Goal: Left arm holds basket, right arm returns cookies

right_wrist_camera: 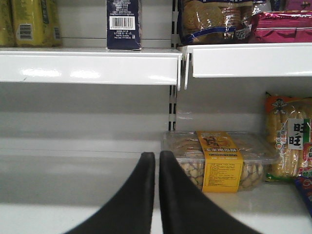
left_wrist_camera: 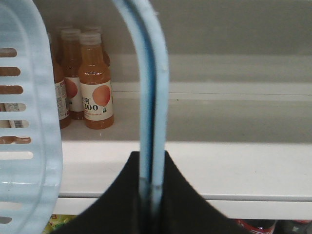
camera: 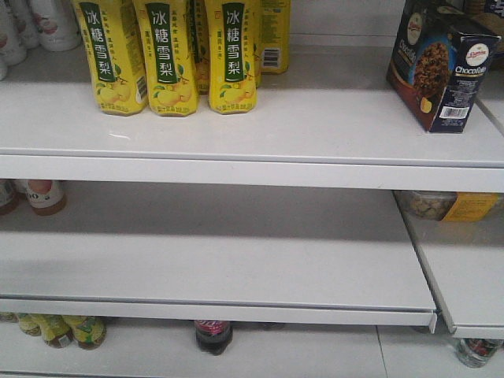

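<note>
The cookies, a dark navy and brown Chocofello box, stand upright on the top shelf at the right of the front view. In the right wrist view the cookies show their barcode side on the upper shelf, well above my gripper. My right gripper is shut with nothing in it, level with the lower shelf. My left gripper is shut on the two thin hoop handles of the light blue basket, whose slotted side fills the left edge of the left wrist view.
Yellow drink bottles stand at the left of the top shelf. Orange juice bottles stand on a shelf behind the basket. A clear snack tub with a yellow label sits just right of my right gripper, with snack bags beside it.
</note>
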{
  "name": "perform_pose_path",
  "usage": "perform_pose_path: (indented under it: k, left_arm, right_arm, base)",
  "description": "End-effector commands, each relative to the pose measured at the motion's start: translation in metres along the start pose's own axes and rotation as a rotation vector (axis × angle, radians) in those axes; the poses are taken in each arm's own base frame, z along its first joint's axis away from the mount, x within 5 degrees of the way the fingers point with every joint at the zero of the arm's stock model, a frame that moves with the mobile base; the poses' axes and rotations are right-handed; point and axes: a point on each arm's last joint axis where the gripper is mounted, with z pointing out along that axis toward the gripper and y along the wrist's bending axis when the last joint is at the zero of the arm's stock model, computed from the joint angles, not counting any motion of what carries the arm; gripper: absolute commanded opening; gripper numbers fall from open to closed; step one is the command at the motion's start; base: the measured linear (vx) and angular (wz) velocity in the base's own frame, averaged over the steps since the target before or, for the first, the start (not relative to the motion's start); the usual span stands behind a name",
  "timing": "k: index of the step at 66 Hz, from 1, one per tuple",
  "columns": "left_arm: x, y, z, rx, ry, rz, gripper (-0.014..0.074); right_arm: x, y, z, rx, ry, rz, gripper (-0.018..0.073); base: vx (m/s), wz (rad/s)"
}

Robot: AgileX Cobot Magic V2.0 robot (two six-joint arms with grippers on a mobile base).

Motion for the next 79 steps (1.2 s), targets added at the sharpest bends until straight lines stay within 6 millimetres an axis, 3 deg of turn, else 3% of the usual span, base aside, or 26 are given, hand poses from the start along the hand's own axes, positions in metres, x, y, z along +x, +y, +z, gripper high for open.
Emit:
perform_pose_path:
  k: [1,79]
  left_arm:
    - [-0.0205,-0.0003,-0.0048,-0.004,-0.155,0.034,-0.0003]
    - [-0.0205,-0.0003,-0.0048,-0.004,-0.155,0.034,-0.0003]
  right_arm:
    - [-0.001,0.001,-0.0006,-0.012,-0.067,-0.002,-0.0011]
    - [-0.0013,0.001,-0.0006,-0.012,-0.068,0.001,-0.0011]
  base:
    - [0.0,0.0]
    - [0.0,0.0]
